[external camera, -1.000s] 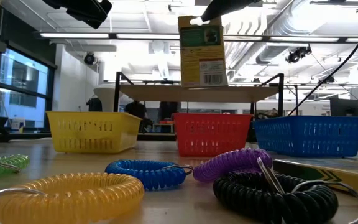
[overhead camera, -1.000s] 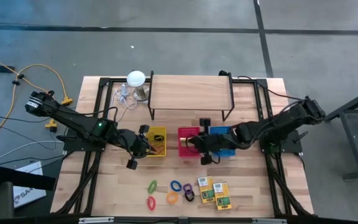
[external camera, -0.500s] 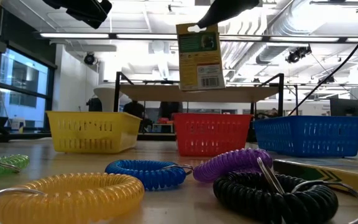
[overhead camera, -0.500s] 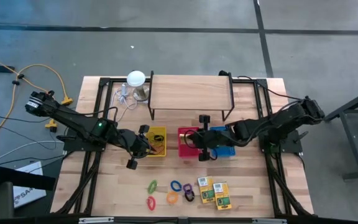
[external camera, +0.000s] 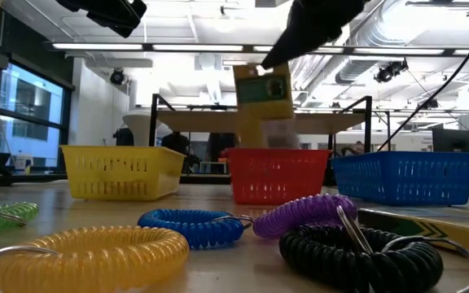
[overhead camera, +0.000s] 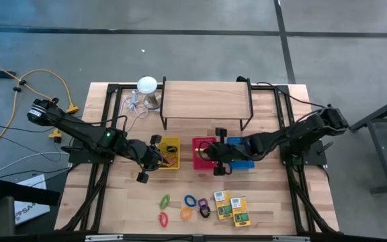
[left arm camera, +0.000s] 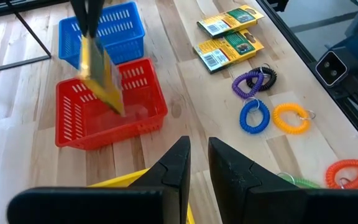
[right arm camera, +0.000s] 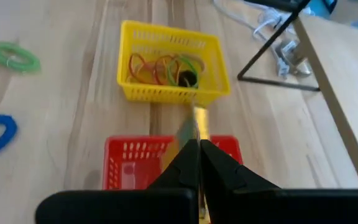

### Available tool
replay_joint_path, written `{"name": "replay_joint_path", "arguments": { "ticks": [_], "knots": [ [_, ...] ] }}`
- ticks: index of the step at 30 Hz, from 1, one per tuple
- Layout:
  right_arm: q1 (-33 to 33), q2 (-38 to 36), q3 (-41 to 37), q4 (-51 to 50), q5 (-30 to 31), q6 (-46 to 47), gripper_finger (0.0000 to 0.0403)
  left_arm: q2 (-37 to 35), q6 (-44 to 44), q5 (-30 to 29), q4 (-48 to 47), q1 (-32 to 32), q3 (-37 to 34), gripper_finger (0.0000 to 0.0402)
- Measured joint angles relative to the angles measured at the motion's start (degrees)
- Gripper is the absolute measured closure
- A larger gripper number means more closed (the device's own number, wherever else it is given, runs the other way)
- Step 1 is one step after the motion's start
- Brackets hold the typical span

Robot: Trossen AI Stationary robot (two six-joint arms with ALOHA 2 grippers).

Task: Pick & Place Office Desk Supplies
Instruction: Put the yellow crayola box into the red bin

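My right gripper (external camera: 277, 57) pinches the top edge of a yellow-and-green card box (external camera: 262, 96), which hangs long axis near vertical, lower end tilted into the red basket (external camera: 275, 174). The box lies directly below my closed fingers. My left gripper (left arm camera: 194, 163), fingers narrowly parted and empty, waits over the yellow basket (overhead camera: 168, 154).

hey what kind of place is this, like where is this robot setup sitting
Most likely a lab or workshop. The low view shows exposed ceiling ducts and strip lights over a large open room, and the high view shows the wooden table on a bare concrete floor with an orange cable trailing across it.
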Motion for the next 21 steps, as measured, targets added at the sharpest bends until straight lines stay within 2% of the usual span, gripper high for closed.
{"name": "replay_joint_path", "arguments": {
  "ticks": [21],
  "knots": [
    [0.1,-0.1,-6.4,7.6,-2.4,3.9,0.0401,0.0,0.0,0.0,0.0,0.0,0.0,0.0347]
  ]
}}
